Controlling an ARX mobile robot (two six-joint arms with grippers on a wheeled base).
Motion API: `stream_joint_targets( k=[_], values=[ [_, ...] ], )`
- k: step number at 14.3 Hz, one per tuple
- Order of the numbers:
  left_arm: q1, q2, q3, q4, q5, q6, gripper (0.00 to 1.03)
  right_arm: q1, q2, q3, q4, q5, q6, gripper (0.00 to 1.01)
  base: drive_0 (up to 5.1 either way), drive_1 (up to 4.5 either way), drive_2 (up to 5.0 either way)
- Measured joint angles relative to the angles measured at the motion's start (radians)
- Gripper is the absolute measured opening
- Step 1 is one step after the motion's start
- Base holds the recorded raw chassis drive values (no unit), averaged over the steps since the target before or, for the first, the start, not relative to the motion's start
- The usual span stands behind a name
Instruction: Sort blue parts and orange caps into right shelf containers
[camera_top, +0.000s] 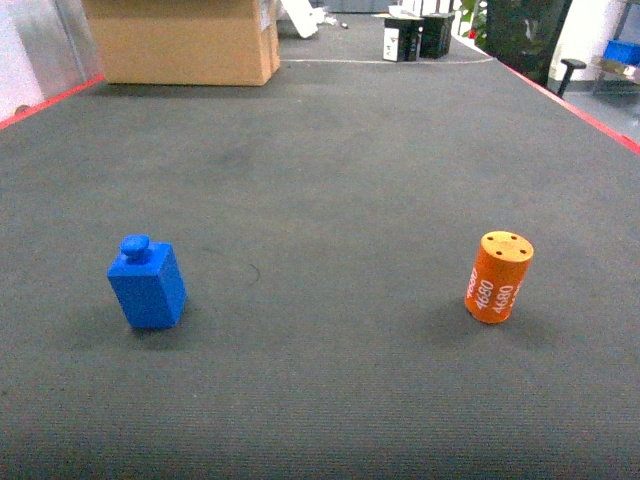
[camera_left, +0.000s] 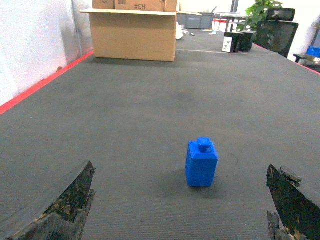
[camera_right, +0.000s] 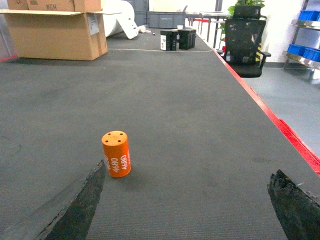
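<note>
Blue part (camera_top: 147, 283): standing upright on the dark grey table (camera_top: 320, 180), on the left side in the head view, its round knob pointing up; no writing showing on it.
Orange cap (camera_top: 498, 277): standing upright on the right side of the table, well apart from the blue part, pitted flat end facing up; "4680" is reading sideways in white print, twice on the visible side.
Left claw (camera_left: 180, 210): its two dark fingers (camera_left: 65, 205) are showing at the bottom corners of the left wrist view, spread wide and holding nothing; the blue part is sitting ahead of them, roughly centred between them and not touching either.
Right claw (camera_right: 187, 212): fingers (camera_right: 75, 207) are likewise spread wide and empty; the orange cap is standing just beside the tip of the left-hand finger in that view, and whether they are touching cannot be told.
Writing elsewhere: a cardboard box (camera_top: 185, 40) at the far left of the table is showing "#CH" in the wrist views.
Edges: a red strip (camera_top: 570, 100) is running along both long sides of the table.
Open room: bare table surface is lying between and around the two pieces.
Background: a black office chair (camera_right: 245, 40) is standing beyond the right edge; blue bins (camera_right: 305, 50) are sitting on a shelf at the far right.
</note>
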Motion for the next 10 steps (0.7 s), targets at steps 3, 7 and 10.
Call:
stream_joint_targets(
  k=[3, 7, 10],
  values=[
    [0.000, 0.000, 0.000, 0.000, 0.000, 0.000, 0.98, 0.000, 0.000, 0.000, 0.000, 0.000, 0.000, 0.98, 0.0, 0.00, 0.0],
    [-0.200, 0.279, 0.026, 0.172, -0.362, -0.049, 0.98, 0.212, 0.252, 0.009, 0.193, 0.264, 0.013, 0.98, 0.0, 0.00, 0.0],
    [-0.195, 0.903, 0.163, 0.753, -0.375, -0.026, 0.98, 0.286, 0.832, 0.144, 0.701, 0.251, 0.046, 0.98, 0.0, 0.00, 0.0]
  ],
)
